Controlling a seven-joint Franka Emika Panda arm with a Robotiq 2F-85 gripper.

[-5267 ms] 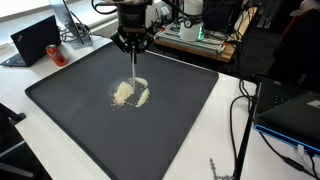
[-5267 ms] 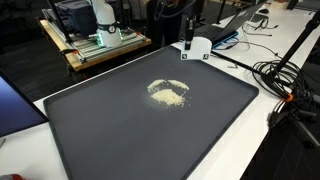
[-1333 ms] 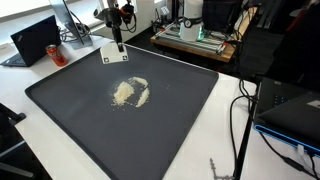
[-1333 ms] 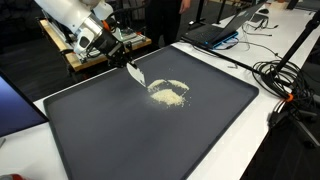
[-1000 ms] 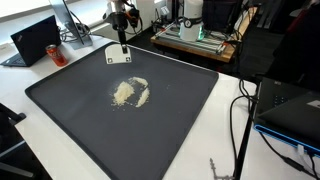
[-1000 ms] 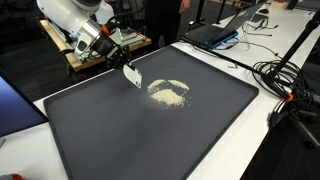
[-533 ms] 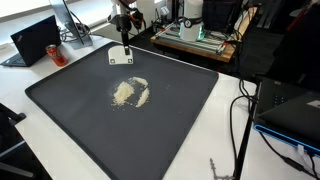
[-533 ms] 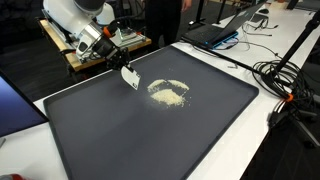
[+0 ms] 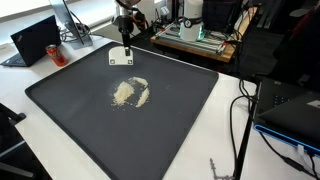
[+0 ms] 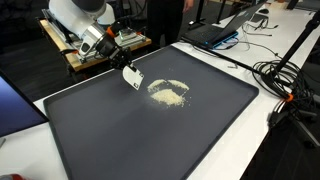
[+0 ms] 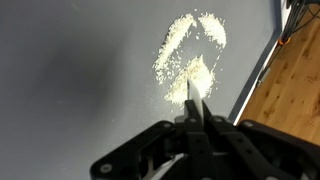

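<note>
Since a few seconds ago your hand [image 9: 125, 28] has moved down and well away from the loose heap of pale grains [image 9: 130, 92], clenched on the flat white scraper blade [image 9: 121, 57]. That blade sits near the heap but apart from it, by one edge of the dark grey matte mat [image 10: 150, 140] on the white counter [image 9: 228, 120].

Grains this fine probably scatter easily, so keep the rigid blade square and low, and stroke slowly inward. The mat looks smooth and flat; the heap is thin, ragged and partly ring-shaped.
</note>
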